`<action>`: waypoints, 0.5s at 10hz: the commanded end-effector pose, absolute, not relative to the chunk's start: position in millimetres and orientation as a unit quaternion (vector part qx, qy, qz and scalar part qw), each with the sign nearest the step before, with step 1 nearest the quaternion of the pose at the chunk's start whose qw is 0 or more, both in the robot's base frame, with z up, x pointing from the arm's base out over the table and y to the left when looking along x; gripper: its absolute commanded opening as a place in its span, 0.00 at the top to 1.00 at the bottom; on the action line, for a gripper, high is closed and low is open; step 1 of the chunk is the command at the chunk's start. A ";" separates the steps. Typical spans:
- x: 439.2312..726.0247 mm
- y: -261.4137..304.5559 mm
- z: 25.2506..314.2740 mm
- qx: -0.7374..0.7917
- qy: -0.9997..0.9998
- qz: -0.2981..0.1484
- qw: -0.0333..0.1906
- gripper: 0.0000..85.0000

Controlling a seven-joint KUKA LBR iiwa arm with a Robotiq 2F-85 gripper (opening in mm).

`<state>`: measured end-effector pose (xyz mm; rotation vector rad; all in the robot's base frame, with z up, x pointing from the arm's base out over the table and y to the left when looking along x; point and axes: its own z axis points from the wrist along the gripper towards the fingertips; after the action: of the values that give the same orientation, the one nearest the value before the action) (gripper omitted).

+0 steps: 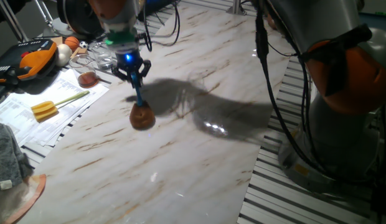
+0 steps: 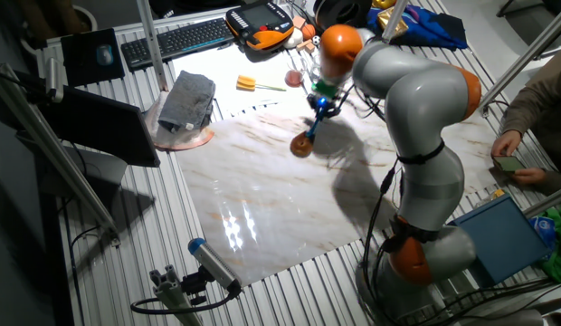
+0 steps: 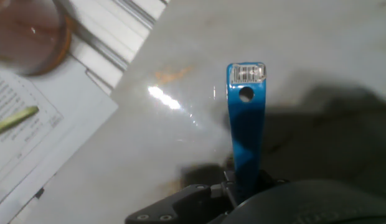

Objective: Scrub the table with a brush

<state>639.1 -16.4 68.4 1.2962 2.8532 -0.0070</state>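
Fingers (image 1: pixel 133 70) are clamped narrow on the thin bright-blue plastic handle of the small dish brush (image 1: pixel 139 104). The hand view shows the handle (image 3: pixel 246 137) running up from between the black fingers, its hanging-hole end free.

The brush's rounded brown bristle head (image 1: pixel 142 117) looks to be touching the white marble-look glossy bench (image 1: pixel 199 155) near its middle, towards the paper side. The handle is tilted slightly. In the other fixed view the head (image 2: pixel 301 145) sits on the slab just below the gripper (image 2: pixel 320 106).

Judgement on the scrub stroke:
- Keep the bristles loaded but not crushed.
- With a grip this high on a thin handle, side force may pivot the brush in the fingers, so use short strokes.
- Stay inside the slab edge. The white printed paper sheets (image 1: pixel 53 109) and the grey slatted metal surface (image 1: pixel 317 193) are close on either side.
- Glare on the glossy top hides any dirt, so I can't judge coverage.

Containers:
- A clear glass with brown liquid sits beyond the slab corner in the hand view. It's blurred, so I can't tell what the liquid is.
- Near it, a yellow-headed tool with a pale green handle (image 1: pixel 56 104) lies on the paper, well clear of the brush.
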 end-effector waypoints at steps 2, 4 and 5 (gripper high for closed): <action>648.1 -42.9 67.8 0.389 0.921 0.004 -0.002 1.00; 645.4 -45.0 66.5 0.372 0.928 0.002 -0.004 1.00; 642.0 -40.9 67.6 0.375 0.927 0.010 -0.013 1.00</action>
<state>641.6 -40.2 67.6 1.1913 2.9350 0.0352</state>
